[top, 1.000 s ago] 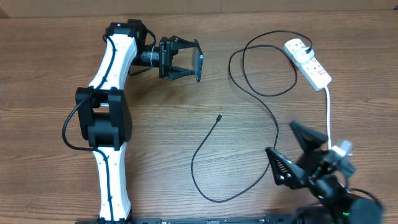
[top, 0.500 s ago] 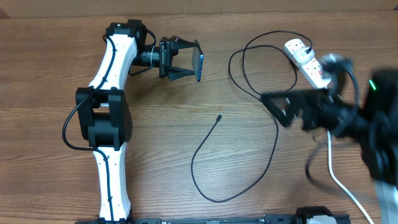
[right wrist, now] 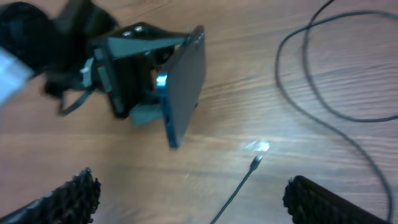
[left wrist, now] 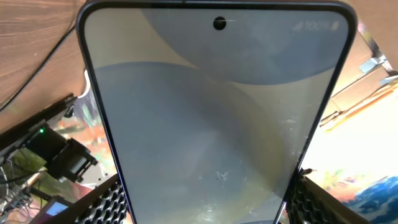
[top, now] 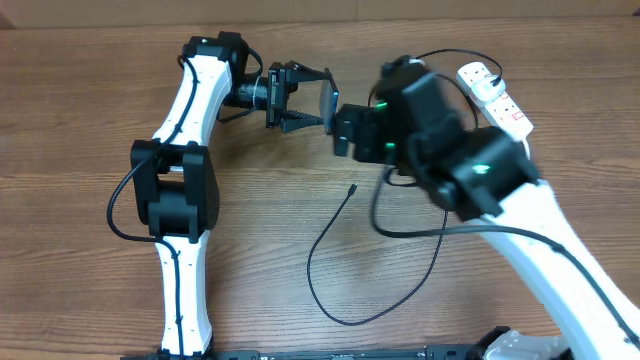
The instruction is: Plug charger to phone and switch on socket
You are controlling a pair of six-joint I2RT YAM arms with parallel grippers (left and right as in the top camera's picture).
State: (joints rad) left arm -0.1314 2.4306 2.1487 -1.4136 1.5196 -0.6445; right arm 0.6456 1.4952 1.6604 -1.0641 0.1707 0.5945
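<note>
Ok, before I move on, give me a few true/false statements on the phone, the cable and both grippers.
1. The left gripper holds the phone. True.
2. The connector tip is in the phone. False: it lies on the table, apart from the phone.
3. The right gripper is shut on the charger cable. False: it is open and empty, above the table.
4. The charger cable runs up to the power strip. True.
</note>
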